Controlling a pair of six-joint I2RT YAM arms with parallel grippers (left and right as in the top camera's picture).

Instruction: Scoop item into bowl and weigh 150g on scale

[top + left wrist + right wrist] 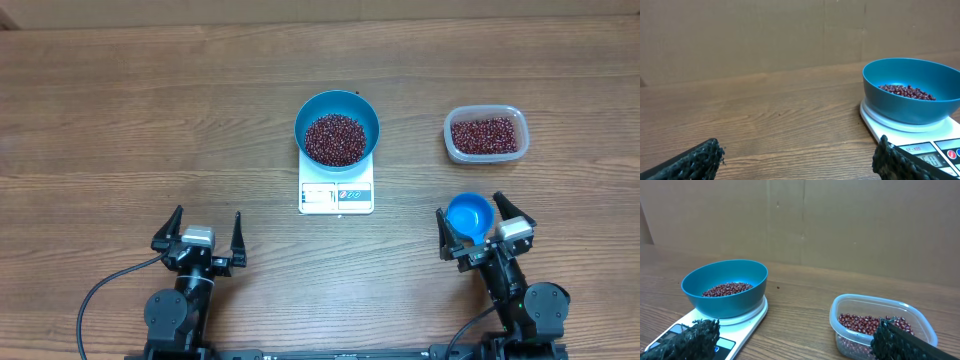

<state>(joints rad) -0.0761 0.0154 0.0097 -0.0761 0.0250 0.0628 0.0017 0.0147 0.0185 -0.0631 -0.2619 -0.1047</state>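
One bowl [337,100] of beans [335,138] was seen on one scale [337,196], with one tub [485,110] and one scoop [468,213] right of it. The left gripper [800,150] and right gripper [796,334] were held low, wide open and empty.

The wooden table [120,120] bears the white scale [337,196], a clear tub [449,138] of beans [486,135], and a blue scoop [468,214].

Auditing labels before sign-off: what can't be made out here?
- scale readout: too small overhead; blurred in the left wrist view; behind a finger in the right wrist view.
- scoop handle: overhead, hidden under the right gripper; scoop absent from its wrist view.
- Scoop-to-finger contact: unclear overhead.
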